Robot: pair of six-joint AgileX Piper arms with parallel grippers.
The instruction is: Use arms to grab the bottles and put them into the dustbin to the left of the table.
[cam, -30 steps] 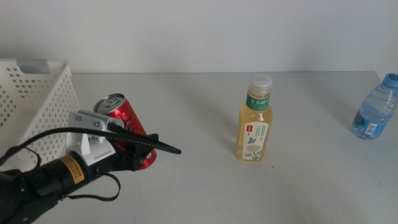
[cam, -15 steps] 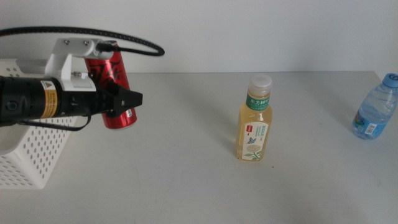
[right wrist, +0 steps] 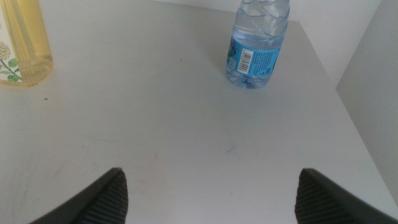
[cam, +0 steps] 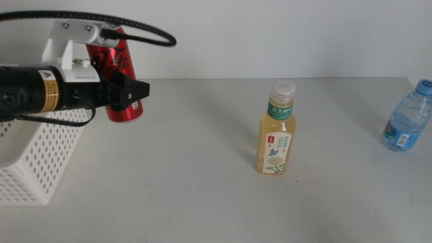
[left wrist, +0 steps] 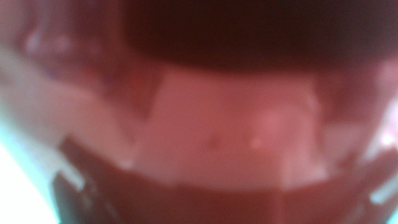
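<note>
At the far left of the middle view stands the white basket (cam: 37,158), its perforated near wall reaching toward the table's near edge and its top partly covered by the left arm. The left gripper (cam: 131,92) is held in the air just past the basket's right wall, over the grey table (cam: 189,175), and is pinching the red can (cam: 118,77). The can is clear of the tabletop, its long axis close to upright with a slight tilt, its top end up behind the white wrist housing and its lower end showing below the jaws. The left wrist view is filled by a blurred red surface, the can (left wrist: 205,137) pressed right against the camera, and nothing else can be made out there.

To the right of the can a broad stretch of bare tabletop runs to the tea bottle (cam: 275,129), which stands upright on its base near the middle of the table, white cap up, well apart from everything else. More open surface lies between it and the water bottle (cam: 407,117), which stands upright near the table's right edge, blue cap up.

The right gripper (right wrist: 208,199) waits low over the near right part of the table, its jaws spread wide and holding nothing; the water bottle (right wrist: 257,43) stands farther out ahead of it, close to the table's right edge, and the tea bottle (right wrist: 22,43) is off to its left.
</note>
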